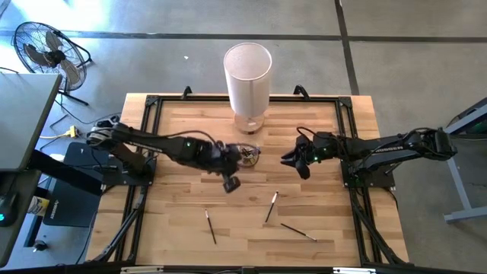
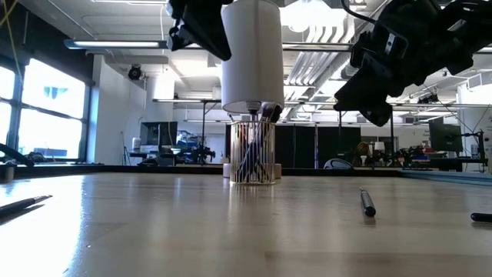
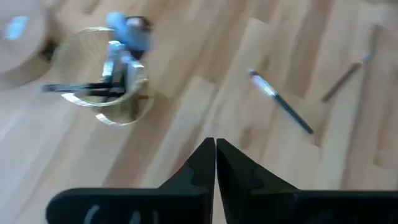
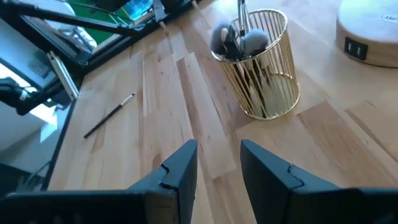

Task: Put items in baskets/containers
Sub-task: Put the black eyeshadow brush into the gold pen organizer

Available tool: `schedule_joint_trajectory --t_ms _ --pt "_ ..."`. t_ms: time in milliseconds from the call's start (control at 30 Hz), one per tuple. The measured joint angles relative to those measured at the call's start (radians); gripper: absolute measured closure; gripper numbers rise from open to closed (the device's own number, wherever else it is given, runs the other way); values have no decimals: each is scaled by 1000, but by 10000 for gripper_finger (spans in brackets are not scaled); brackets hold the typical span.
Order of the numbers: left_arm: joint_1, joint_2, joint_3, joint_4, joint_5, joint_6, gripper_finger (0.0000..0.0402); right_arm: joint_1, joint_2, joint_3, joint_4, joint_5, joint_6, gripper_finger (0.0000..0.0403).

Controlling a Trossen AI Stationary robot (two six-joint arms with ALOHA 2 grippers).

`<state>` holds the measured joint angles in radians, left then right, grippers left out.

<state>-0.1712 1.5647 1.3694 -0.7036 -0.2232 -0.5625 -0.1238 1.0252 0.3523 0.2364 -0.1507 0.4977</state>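
A gold wire cup stands on the table in front of the tall white cylinder and holds several makeup brushes upright; it also shows in the right wrist view and the low view. Three brushes lie on the table near the front: one, one and one. My left gripper hangs just left of the cup and nearer the front, above the table; it is shut and empty. My right gripper hangs right of the cup, open and empty.
The white cylinder's round base stands right behind the cup. A black frame runs along the table's edges. In the low view a brush lies right of the cup, and another at the far left.
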Motion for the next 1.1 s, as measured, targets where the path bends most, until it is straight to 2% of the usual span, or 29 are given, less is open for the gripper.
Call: schedule_joint_trajectory --t_ms 100,200,300,367,467,600,767,900,1100 --pt "-30 -6 -37 17 -17 39 394 5 1 0 13 22 91 291" --pt "-55 -33 -106 9 -35 128 399 46 2 2 14 91 111 330" --pt "-60 -123 -195 40 -21 157 400 117 2 50 -21 206 131 388" --pt "-59 -208 -297 27 -16 169 401 176 16 112 -68 327 144 391" --pt "-58 -336 -442 132 -1 199 401 252 60 248 -240 477 164 396" --pt "-59 -565 -610 178 12 233 401 314 189 491 -550 579 286 397" --pt "-58 -798 -738 172 15 251 401 354 409 812 -967 641 572 400" --pt "-58 -922 -779 150 38 274 401 383 571 990 -1224 614 870 401" --pt "-58 -1008 -785 75 60 279 401 415 731 1078 -1318 488 1214 400"
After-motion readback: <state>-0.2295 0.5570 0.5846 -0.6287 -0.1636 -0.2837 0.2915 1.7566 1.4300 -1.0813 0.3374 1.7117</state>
